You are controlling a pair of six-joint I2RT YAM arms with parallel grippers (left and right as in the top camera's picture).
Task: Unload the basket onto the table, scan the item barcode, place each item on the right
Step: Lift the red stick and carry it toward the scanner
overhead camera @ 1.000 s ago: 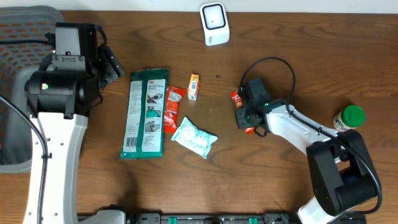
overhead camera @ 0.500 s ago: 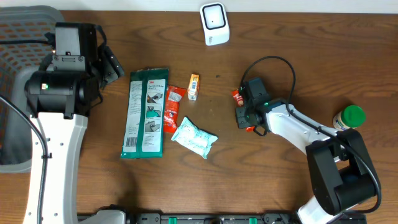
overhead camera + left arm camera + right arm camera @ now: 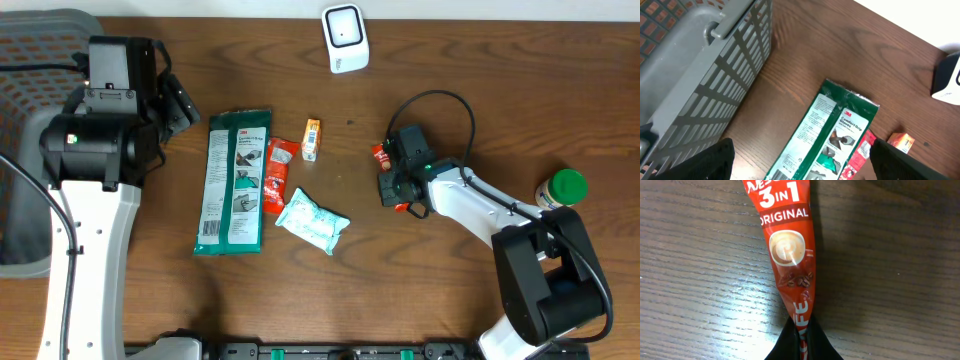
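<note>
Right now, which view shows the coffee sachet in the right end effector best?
Right wrist: the coffee sachet runs down the middle of the frame, label readable, its tail pinched in the right end effector. Overhead shows only red slivers either side of the end effector. Left wrist doesn't show it.

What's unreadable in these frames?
- Sachet, right wrist: top cut by the edge, tail pinched in the fingers; no barcode shows.
- Sachet, overhead: mostly under the right arm.
- Orange box, overhead: print too small.
- Glove pack, left wrist: lower end cut by the edge.
</note>
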